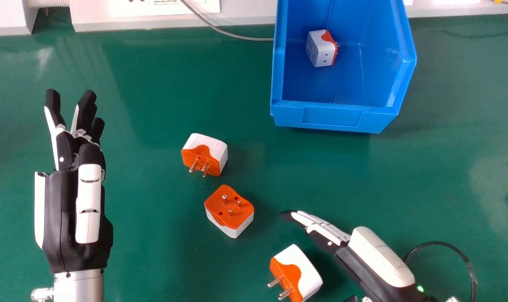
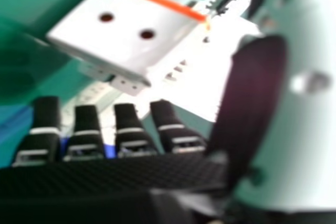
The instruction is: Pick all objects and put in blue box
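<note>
Flanking an orange-and-white adapter, the right hand is released, as is the left hand.

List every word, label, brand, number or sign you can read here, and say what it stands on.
No text can be read in either view.
Plug adapters: no legible lettering.
Blue box: no legible print on its front.
White socket panel: any print is too small to read.

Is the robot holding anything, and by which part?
Nothing is held. The left hand is open and empty; the right hand, fingers straight, is beside the nearest plug adapter, with green tabletop showing between.
</note>
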Available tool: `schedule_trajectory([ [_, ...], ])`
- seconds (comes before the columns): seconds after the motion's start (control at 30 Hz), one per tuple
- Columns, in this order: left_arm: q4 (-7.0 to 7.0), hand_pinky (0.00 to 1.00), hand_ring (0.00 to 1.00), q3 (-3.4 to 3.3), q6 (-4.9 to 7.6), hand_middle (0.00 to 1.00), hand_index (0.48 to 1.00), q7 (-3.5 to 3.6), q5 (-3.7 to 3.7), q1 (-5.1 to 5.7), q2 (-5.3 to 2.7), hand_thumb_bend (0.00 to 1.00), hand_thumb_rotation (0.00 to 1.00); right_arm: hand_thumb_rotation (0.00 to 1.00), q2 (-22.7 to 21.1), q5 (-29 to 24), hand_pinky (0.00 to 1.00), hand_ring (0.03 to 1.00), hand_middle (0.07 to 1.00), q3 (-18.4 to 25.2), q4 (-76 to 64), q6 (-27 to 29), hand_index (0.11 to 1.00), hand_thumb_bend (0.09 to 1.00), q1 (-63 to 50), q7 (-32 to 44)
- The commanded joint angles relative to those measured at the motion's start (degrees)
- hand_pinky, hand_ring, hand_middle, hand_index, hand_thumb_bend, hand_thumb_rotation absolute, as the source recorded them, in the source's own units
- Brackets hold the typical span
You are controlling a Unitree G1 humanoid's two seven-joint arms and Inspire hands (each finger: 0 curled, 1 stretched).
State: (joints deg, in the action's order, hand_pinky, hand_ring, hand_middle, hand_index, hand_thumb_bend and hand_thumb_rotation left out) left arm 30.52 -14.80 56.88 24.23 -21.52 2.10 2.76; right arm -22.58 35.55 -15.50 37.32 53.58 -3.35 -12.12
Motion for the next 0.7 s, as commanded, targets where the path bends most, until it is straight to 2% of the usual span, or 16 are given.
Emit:
schedule_trajectory([
  [0.0,-1.48,1.0,1.0,0.11,0.26,0.96,0.903,0.15,-0.32,0.24,0.31,0.46,0.82,0.3,-0.62,0.68,0.83,0.912,0.921,-0.21,2.99,-2.09,0.905,0.997,0.26,-1.27],
  [0.17,-1.39,1.0,1.0,0.09,0.27,0.97,0.904,-0.06,-0.03,0.23,0.2,0.46,0.81,0.29,-0.96,1.02,0.81,0.904,0.915,-1.01,2.96,-2.2,0.905,0.998,0.28,-2.84],
  [0.47,-2.66,1.0,1.0,0.24,-0.42,0.96,0.905,-0.86,0.34,0.87,0.13,0.46,0.81,0.29,0.66,1.31,0.77,0.897,0.912,-3.04,5.51,-2.89,0.906,0.996,1.09,-4.74],
  [0.67,-3.44,1.0,1.0,0.42,-0.84,0.96,0.905,-1.64,1.35,1.22,-0.16,0.46,0.81,0.27,0.81,1.24,0.75,0.892,0.911,-3.91,5.04,-2.92,0.906,0.993,0.48,-5.91],
])
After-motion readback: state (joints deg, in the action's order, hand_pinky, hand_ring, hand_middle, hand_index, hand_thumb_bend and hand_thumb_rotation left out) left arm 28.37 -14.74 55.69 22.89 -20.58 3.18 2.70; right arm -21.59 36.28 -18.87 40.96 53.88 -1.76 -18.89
